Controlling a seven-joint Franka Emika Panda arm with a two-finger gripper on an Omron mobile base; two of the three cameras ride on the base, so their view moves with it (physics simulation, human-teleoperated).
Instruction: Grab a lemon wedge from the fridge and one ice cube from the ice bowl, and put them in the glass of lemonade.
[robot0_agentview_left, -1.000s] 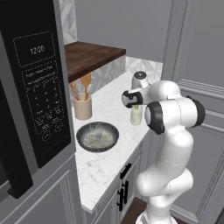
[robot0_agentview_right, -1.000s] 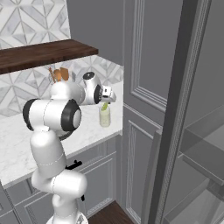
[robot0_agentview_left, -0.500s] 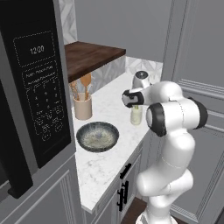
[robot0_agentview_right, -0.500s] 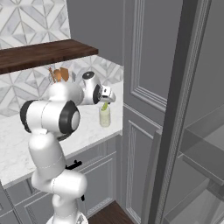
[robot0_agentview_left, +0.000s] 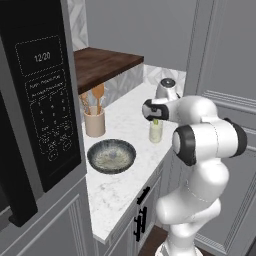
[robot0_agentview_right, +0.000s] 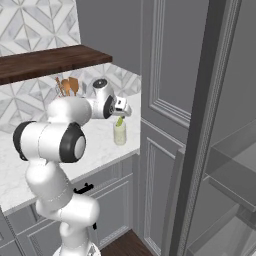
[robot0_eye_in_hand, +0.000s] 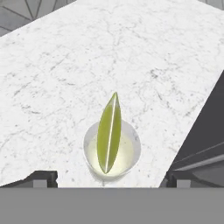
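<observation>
Lemon wedge (robot0_eye_in_hand: 109, 133) stands upright in the glass of lemonade (robot0_eye_in_hand: 112, 153), green rind edge up, its tip rising above the rim. In the hand view it sits centred between the two fingertips (robot0_eye_in_hand: 42, 178), which show wide apart at the bottom corners, touching neither wedge nor glass. The gripper (robot0_agentview_right: 121, 108) is spread and holds nothing, hovering just above the glass (robot0_agentview_right: 119, 134).

Left to right in the left base view: microwave (robot0_agentview_left: 35, 100) at the left edge, utensil crock (robot0_agentview_left: 94, 121) with wooden spoons near the back, ice bowl (robot0_agentview_left: 111, 156) in front of the crock on the marble counter (robot0_agentview_left: 115, 190), then the glass (robot0_agentview_left: 156, 131) near the counter's right edge, well apart from the bowl. Gripper (robot0_agentview_left: 153, 111) sits over the glass. Bare marble lies between bowl and glass and behind the glass. To the right the counter ends just beside the glass, with tall grey panelled cabinet (robot0_agentview_right: 170, 100) close by. A dark wooden shelf (robot0_agentview_left: 105, 64) hangs above the back of the counter.
</observation>
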